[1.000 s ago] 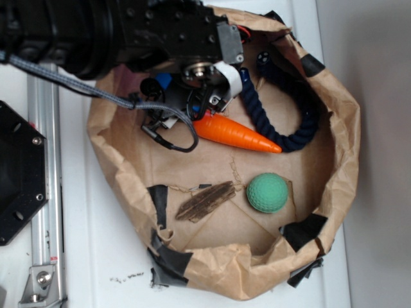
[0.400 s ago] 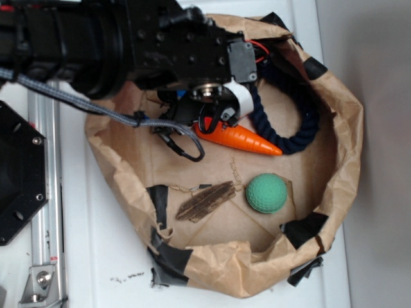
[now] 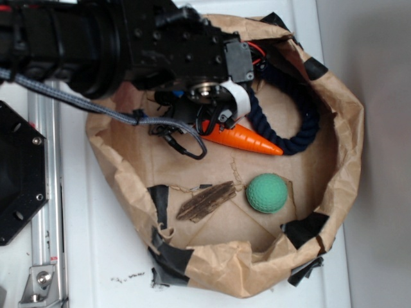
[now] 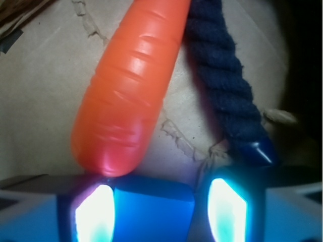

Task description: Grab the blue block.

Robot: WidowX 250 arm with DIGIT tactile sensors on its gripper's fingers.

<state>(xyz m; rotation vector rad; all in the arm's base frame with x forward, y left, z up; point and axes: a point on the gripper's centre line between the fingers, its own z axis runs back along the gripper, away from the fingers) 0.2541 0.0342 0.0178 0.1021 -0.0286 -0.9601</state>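
The blue block (image 4: 153, 207) sits between my jaws at the bottom of the wrist view, glowing fingers (image 4: 94, 214) on either side, not yet gripping it; the orange carrot (image 4: 132, 85) lies just beyond, its blunt end at the block; the navy rope (image 4: 222, 85) runs beside it; a green ball (image 3: 266, 192) rests apart in the paper-lined basin (image 3: 340, 128).
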